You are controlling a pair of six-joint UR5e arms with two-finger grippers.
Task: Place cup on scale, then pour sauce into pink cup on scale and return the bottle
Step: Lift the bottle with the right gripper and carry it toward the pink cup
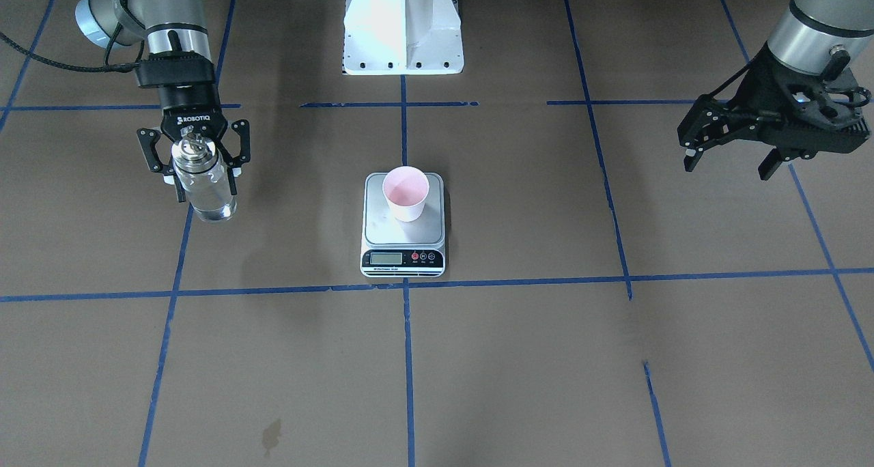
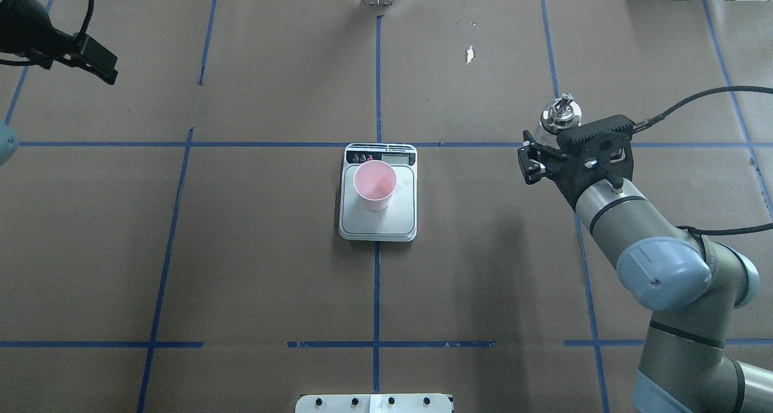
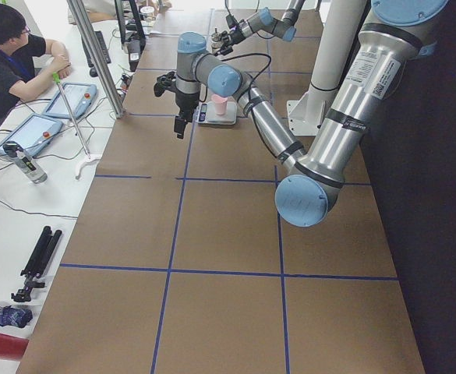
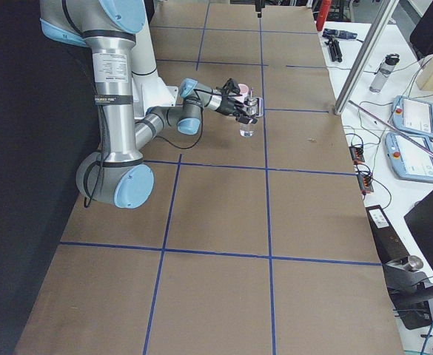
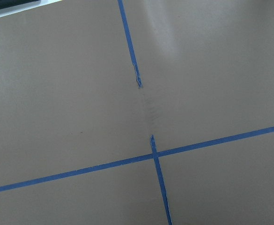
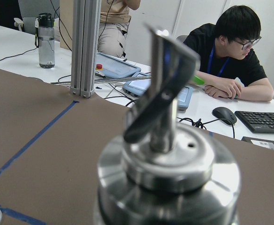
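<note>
Right end effector (image 1: 206, 188) is steeply tilted, clamped on the bottle (image 1: 210, 206); left end effector (image 1: 728, 166) hangs open.

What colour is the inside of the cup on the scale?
Pink; the cup shows it best in the overhead exterior view.

Blue tape lines (image 1: 408, 358) cross the brown surface (image 1: 546, 371); beside it a person (image 3: 0, 62) sits among tablets (image 3: 70, 100), a keyboard (image 6: 263, 121) and a water bottle (image 6: 46, 42).
</note>
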